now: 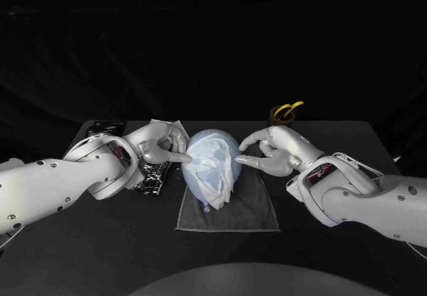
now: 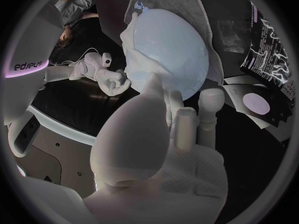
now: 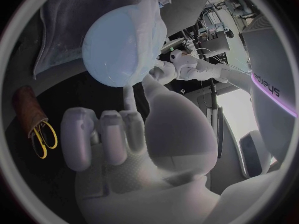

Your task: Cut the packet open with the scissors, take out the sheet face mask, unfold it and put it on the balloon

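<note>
The balloon (image 1: 197,179) lies on a grey towel (image 1: 253,213) in the middle of the desk (image 1: 347,253), with the face mask (image 1: 213,154) draped over it, creased and bunched rather than flat.

Your left robot hand (image 1: 158,147) has fingertips on the mask at the balloon's left side. I cannot tell whether they pinch the sheet or only press it. Your right robot hand (image 1: 267,151) has thumb and finger spread, with their tips at the balloon's right side, holding nothing I can make out.

The main risk, as I judge it, is the balloon rolling or squirting off the towel if one side pushes harder than the other. A hard fingertip could also burst it, and dragging the wet sheet may bunch it more or pull it off.

The cut packet (image 1: 153,177) lies just beside the towel's left edge, under your left wrist, so a sweep there would knock it. The scissors (image 1: 286,110) stand in a holder near the far edge, close behind your right robot hand. Open room lies toward the near edge and the near corners.
</note>
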Motion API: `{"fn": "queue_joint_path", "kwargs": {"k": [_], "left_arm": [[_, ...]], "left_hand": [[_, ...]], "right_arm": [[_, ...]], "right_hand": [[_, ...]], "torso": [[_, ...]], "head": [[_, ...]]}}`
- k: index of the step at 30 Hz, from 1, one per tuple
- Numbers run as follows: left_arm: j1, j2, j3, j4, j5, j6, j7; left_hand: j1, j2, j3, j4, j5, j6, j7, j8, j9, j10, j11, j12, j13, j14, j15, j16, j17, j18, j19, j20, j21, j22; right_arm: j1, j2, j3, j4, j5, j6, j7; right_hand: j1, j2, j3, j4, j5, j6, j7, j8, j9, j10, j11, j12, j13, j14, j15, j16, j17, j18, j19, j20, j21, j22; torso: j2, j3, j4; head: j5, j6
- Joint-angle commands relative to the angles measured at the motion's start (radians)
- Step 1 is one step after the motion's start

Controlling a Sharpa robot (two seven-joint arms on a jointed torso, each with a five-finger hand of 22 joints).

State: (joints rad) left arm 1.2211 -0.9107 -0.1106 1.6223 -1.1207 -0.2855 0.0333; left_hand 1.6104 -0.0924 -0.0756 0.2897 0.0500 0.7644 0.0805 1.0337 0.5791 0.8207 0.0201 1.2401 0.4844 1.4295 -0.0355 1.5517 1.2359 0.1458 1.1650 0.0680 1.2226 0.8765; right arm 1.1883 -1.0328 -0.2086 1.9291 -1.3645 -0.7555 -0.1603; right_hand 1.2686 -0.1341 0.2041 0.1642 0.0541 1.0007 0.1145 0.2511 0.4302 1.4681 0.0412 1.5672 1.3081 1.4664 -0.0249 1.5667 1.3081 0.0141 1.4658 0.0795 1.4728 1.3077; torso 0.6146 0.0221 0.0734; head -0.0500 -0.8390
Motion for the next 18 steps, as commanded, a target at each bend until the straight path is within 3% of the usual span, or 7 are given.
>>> {"fn": "queue_joint_path", "kwargs": {"k": [1,18], "left_arm": [[-0.001,0.004,-0.001,-0.007,-0.007,0.01,-0.012],[-0.001,0.01,-0.001,-0.023,-0.007,0.006,-0.02]], "left_hand": [[0.004,0.008,0.0,0.0,-0.002,0.002,-0.003,0.004,0.002,0.012,-0.002,0.008,0.005,0.008,0.0,0.004,0.003,-0.011,0.005,-0.002,0.004,0.002],[0.005,0.01,0.0,0.0,-0.002,0.002,-0.004,0.005,0.003,0.016,-0.002,0.011,0.012,0.01,0.0,0.004,0.009,-0.011,0.007,-0.002,0.007,0.006]], "right_arm": [[-0.007,0.003,0.0,0.001,0.039,0.064,0.003],[-0.067,0.012,-0.003,-0.008,0.046,0.106,-0.074]], "right_hand": [[0.01,0.003,-0.002,0.002,-0.006,0.006,0.0,0.002,0.001,0.103,-0.004,0.004,0.263,0.104,-0.003,0.004,0.263,0.007,0.067,-0.001,0.0,0.235],[0.003,-0.005,-0.034,0.026,-0.006,0.01,-0.002,-0.002,0.001,0.103,-0.006,0.004,0.263,0.104,-0.005,0.004,0.263,0.009,0.064,-0.004,-0.008,0.232]], "torso": [[0.0,0.0009,0.0007],[0.0,-0.0004,0.0025]], "head": [[0.0,0.0],[-0.001,-0.005]]}}
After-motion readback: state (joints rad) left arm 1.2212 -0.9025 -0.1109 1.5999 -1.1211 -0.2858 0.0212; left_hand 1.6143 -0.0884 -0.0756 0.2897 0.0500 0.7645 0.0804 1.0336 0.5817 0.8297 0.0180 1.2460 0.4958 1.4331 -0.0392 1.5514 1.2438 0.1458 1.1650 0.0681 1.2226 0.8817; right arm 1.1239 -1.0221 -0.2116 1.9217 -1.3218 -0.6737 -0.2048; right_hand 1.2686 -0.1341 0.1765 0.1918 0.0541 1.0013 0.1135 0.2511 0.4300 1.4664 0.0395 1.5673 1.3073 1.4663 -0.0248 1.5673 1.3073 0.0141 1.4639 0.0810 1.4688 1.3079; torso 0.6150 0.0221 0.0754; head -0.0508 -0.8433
